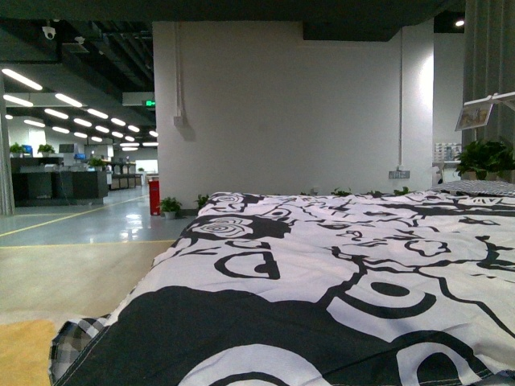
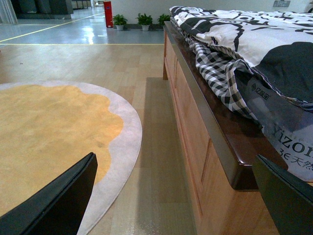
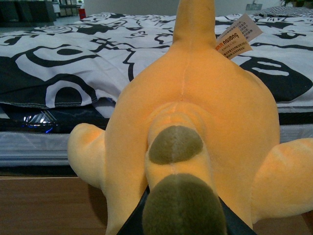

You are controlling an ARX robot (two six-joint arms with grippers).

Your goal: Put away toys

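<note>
An orange-yellow plush toy (image 3: 195,107) fills the right wrist view, with two olive-green patches and a paper tag (image 3: 237,36) near its top. My right gripper (image 3: 181,223) is shut on its lower part; only slivers of the dark fingers (image 3: 131,226) show beside the plush. The toy hangs in front of the bed's edge, level with the black-and-white quilt (image 3: 73,54). In the left wrist view my left gripper (image 2: 171,196) is open and holds nothing, low over the wooden floor beside the bed frame (image 2: 195,147). The front view shows neither arm and not the toy.
The black-and-white quilt (image 1: 338,273) covers the bed, and its checked underside (image 2: 220,73) hangs over the wooden frame. A round orange rug (image 2: 44,132) with a pale border lies on the floor beside the bed. A red bin (image 1: 154,197) and potted plants (image 2: 120,20) stand by the far white wall (image 1: 290,104).
</note>
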